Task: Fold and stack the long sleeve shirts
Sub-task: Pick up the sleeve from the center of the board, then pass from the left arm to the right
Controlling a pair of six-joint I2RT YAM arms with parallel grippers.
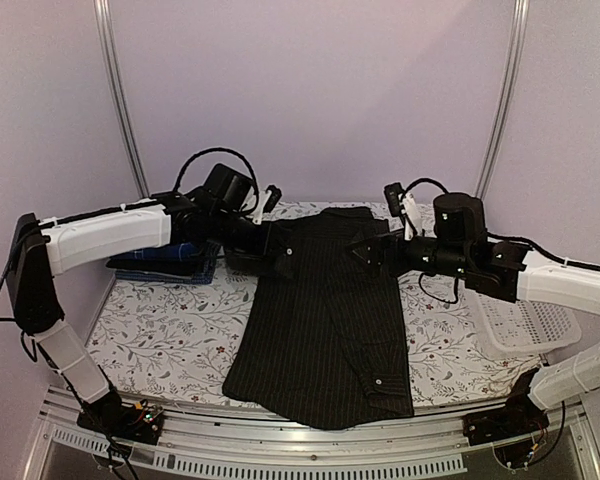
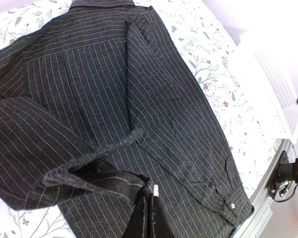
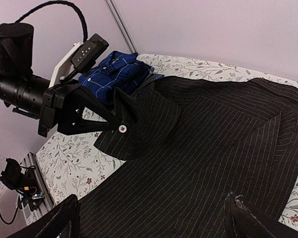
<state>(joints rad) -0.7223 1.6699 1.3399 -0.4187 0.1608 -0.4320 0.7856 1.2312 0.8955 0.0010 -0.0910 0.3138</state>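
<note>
left claw clenched on cuff of black shirt, at its 10 o'clock | right claw released, fingers wide, over its 2 o'clock | black shirt spread mid-table | plaid shirt folded, 9 o'clock | basket 3 o'clock

A pale lilac wall closes the back and sides, plain and evenly lit, with no hard shadows. Two thin metal poles rise along it, left and right, spreading apart toward the top. The table is covered by a white cloth printed with grey leaves and small red flowers. A slotted aluminium rail runs along its near edge.
</note>
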